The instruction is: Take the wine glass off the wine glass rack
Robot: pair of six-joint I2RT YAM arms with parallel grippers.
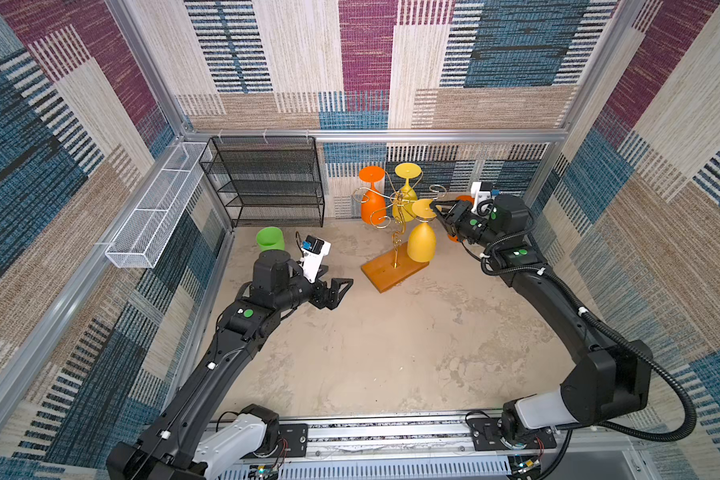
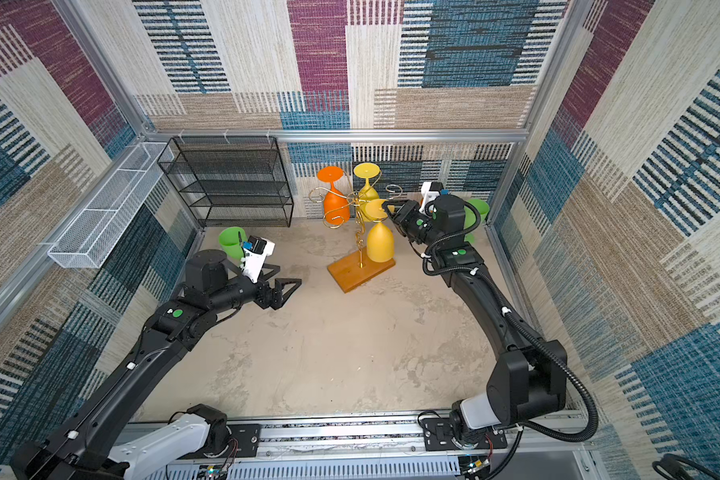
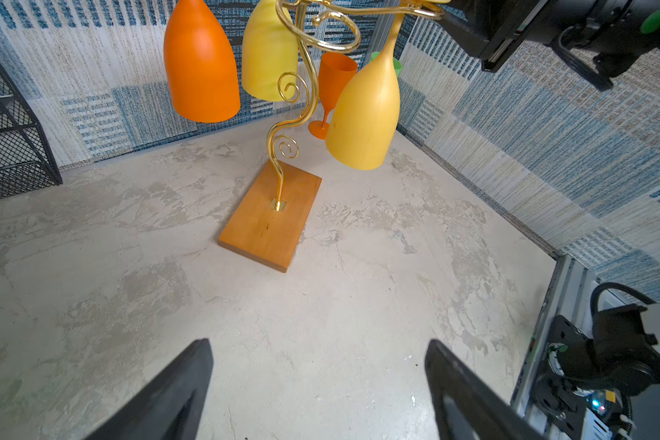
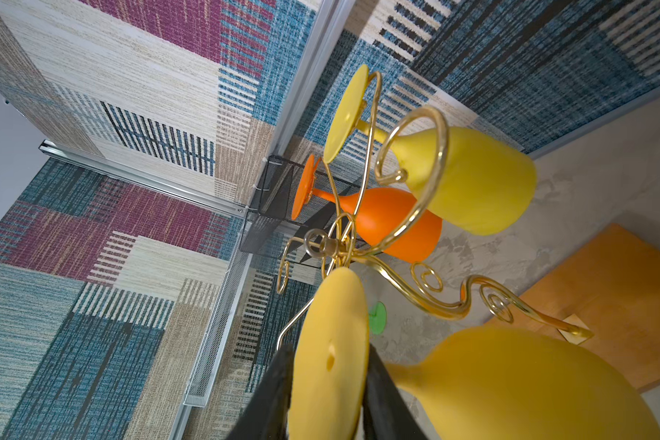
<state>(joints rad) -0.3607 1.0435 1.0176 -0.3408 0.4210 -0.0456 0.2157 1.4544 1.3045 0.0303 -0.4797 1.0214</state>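
three wine glasses hang upside down on the wine glass rack (image 1: 396, 243), which stands on its wooden base (image 1: 393, 270) toward the back of the worktop (image 1: 391, 353): an orange glass (image 1: 372, 205), a pale yellow glass (image 1: 407, 199), and an amber wine glass (image 1: 421, 245) on the side nearest the right arm. the right tool (image 1: 438, 212) is closing on the round foot (image 4: 328, 354) of the amber wine glass, one black finger (image 4: 277, 384) at each flat face of it. the foot seems to rest in its wire scroll, so i judge the glass is not yet taken off. the left tool (image 3: 317, 343) is spread wide and holds nothing; it hovers high over the worktop, apart from the wooden base.

several things can go wrong from here. nothing holds the rack down, so if the foot or the stem catches the wire during the pull, the whole rack may tilt or slide, and the other two glasses may swing or drop. the grip will be only on a thin disc while the heavy bowl hangs below, so the glass can turn between the fingers or slip out. an upright orange goblet (image 3: 334, 87) stands close behind the right arm, and a backward move may knock it.
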